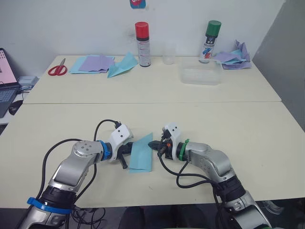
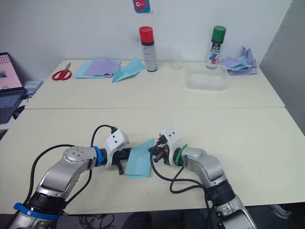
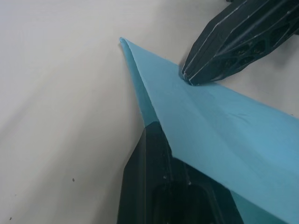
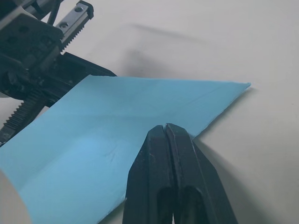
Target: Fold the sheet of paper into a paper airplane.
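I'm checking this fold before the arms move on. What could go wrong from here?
1. The left gripper holds the sheet of paper at one edge while the right gripper, fingers together, presses its opposite side; pulling apart could tear the thin sheet.
2. The sheet stands partly lifted off the table, so pressing down now might set a crooked crease.

We cannot read any lettering: the labels on the red-capped spray can [image 1: 142, 44] and green-capped spray can [image 1: 209, 42] are too small.
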